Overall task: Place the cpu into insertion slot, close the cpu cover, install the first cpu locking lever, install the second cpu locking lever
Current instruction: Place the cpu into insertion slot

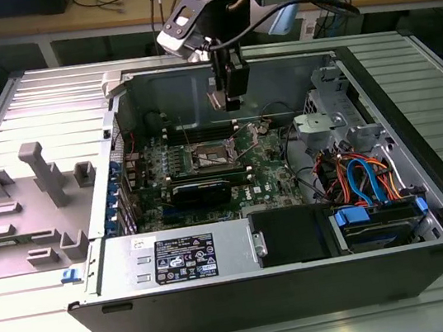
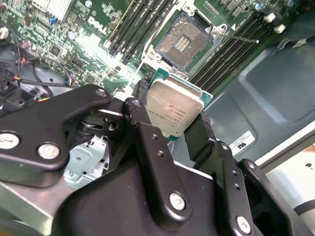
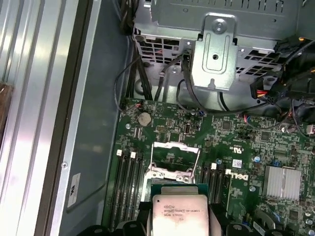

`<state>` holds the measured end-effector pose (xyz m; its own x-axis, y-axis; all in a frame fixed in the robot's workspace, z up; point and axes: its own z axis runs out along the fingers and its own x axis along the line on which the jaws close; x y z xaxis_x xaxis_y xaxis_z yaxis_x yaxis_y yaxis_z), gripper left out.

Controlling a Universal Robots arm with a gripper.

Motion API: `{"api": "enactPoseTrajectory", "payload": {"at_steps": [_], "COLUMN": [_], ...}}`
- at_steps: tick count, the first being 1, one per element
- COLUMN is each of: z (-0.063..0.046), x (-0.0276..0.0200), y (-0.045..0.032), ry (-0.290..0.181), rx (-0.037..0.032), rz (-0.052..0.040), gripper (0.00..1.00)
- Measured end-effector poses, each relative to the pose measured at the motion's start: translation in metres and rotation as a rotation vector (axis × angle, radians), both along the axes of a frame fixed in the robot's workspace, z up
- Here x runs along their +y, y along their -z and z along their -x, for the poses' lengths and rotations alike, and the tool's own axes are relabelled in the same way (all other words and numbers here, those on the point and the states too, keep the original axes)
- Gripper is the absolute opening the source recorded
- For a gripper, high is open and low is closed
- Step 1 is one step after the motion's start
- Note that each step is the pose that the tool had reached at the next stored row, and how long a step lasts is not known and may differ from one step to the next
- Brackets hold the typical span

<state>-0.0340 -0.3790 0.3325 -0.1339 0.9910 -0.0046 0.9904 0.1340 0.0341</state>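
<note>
My gripper (image 1: 228, 98) hangs inside the open computer case, above the green circuit board (image 1: 268, 171). It is shut on the cpu (image 2: 174, 105), a square chip with a silver-grey top, clamped by its edges between the black fingers (image 2: 142, 93). The cpu (image 3: 179, 216) is above and slightly to one side of the insertion slot (image 2: 186, 42), apart from it. The slot (image 1: 213, 157) lies bare, its dark centre showing. The cpu cover (image 3: 172, 173), a silver frame, stands swung open at the slot's edge. A thin metal lever (image 2: 238, 37) sticks out beside the slot.
Long black memory slots (image 2: 129, 27) flank the socket on both sides. A silver drive cage (image 3: 216, 54) and bundled cables (image 1: 360, 174) fill the exterior view's right. A black graphics card (image 1: 200, 190) and power supply (image 1: 181, 255) lie nearer. A grey fixture (image 1: 38, 193) sits outside the case.
</note>
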Motion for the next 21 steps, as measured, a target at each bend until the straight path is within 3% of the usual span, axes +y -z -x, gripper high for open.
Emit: {"api": "enactPoseTrajectory", "payload": {"at_steps": [17,21], "z": [0.0000,0.0000], "x": [0.0001,0.0000], "y": [0.0007,0.0018], "ry": [0.011,0.060], "rx": [0.0000,0.0014], "rz": [0.0001,0.0008], "gripper": [0.54,0.54]}}
